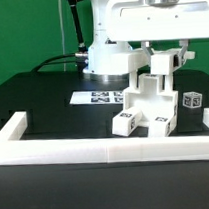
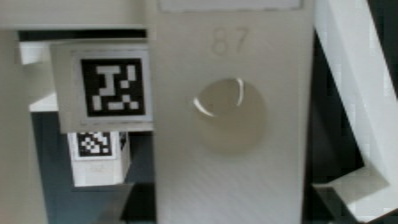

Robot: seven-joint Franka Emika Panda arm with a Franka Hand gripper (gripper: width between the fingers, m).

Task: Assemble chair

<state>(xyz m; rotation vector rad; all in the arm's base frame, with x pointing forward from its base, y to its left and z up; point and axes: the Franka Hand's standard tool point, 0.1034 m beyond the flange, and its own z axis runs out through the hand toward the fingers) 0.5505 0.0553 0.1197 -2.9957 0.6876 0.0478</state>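
The pincer (image 1: 164, 59) is narrow, clamped on a slab (image 2: 222, 130) atop the chair (image 1: 143, 110). The chair stands on the desk (image 1: 47, 96) just beside the marker board (image 1: 95, 96), on the exterior view's right. The grip probably steadies the slab while it seats.

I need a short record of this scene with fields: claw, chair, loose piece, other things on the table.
claw: shut on the upright part, on top of the chair
chair: white tagged blocks, partly joined
loose cube: tagged, apart from the chair, on the exterior view's right
marker board: flat, on the exterior view's left of the chair
border rail: in front of the chair
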